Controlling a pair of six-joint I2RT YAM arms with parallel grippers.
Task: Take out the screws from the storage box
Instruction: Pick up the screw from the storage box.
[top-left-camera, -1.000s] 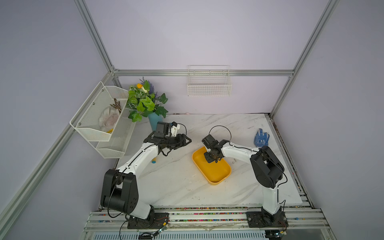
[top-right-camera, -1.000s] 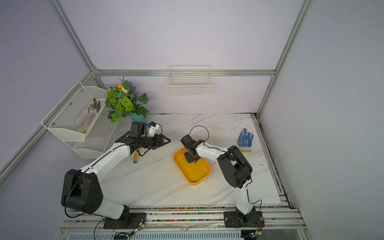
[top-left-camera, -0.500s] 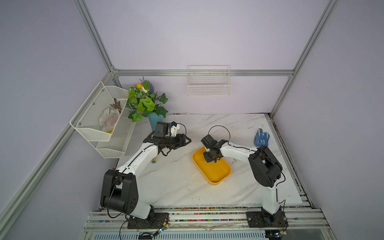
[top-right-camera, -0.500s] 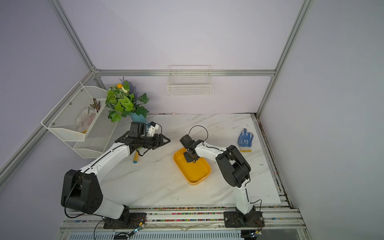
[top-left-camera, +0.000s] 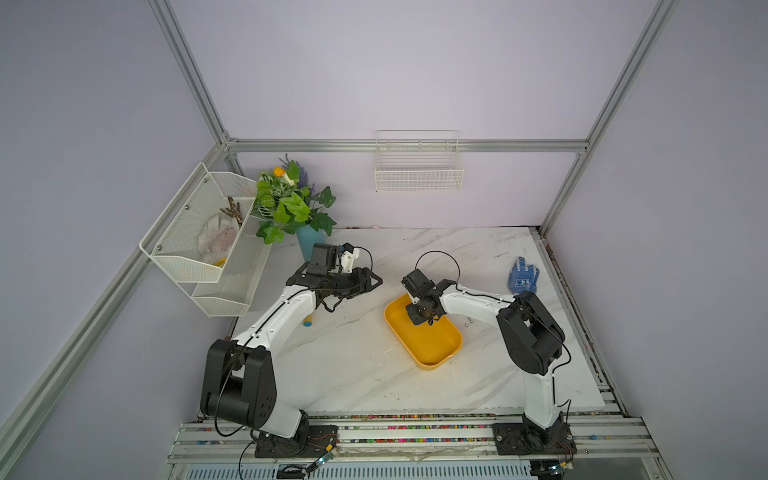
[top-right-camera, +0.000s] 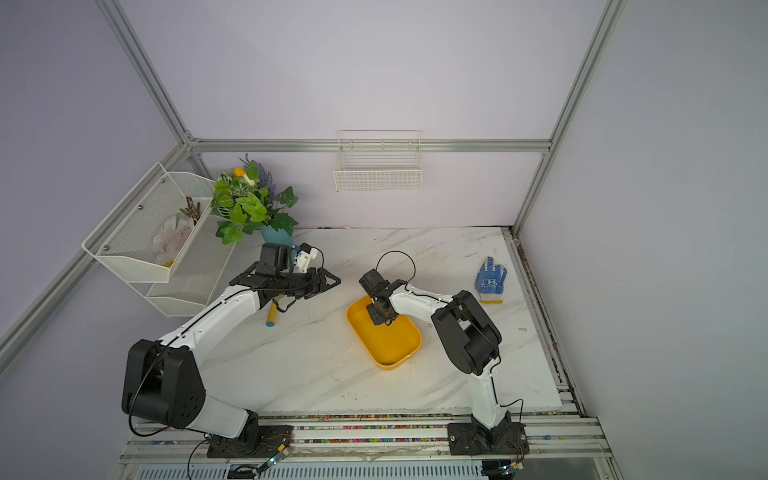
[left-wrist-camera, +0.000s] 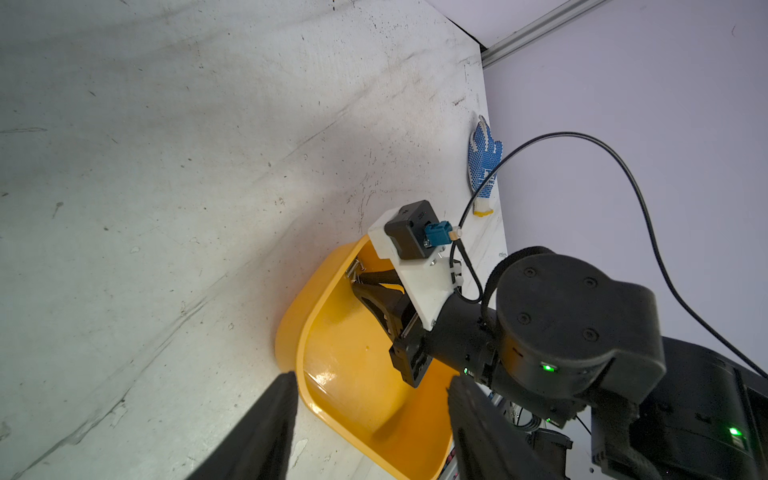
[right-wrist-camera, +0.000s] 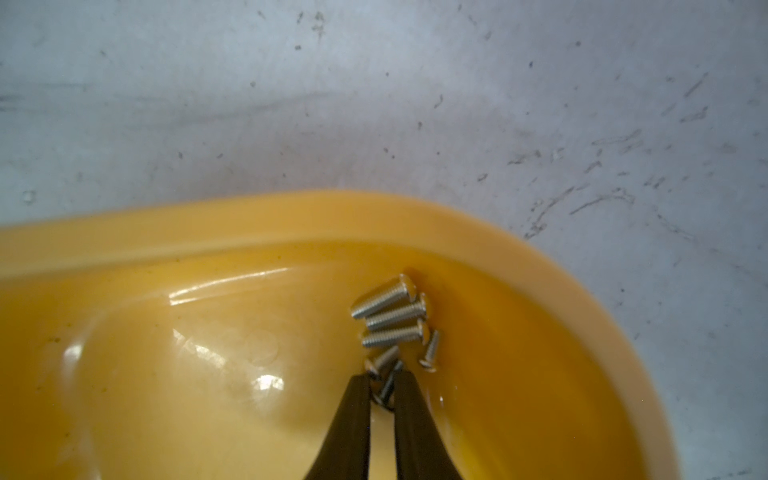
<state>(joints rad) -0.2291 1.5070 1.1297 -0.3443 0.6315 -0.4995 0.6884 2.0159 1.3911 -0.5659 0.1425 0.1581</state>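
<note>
Left tool (top-left-camera: 374, 282) wide, empty, above surface (top-left-camera: 353, 365). One box (top-left-camera: 432, 347) mid-surface, six screws (right-wrist-camera: 395, 316) bunched in one corner. Right tool (right-wrist-camera: 384, 376) narrow, tips pinching one screw, not yet lifted. A few screw-like specks lie out further right. Mostly undone, I'd say: six left.

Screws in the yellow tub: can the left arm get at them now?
Probably not. The screws lie in a corner of the tub, with the right gripper right over them, one screw between its tips. The open left gripper hovers to the side.
</note>
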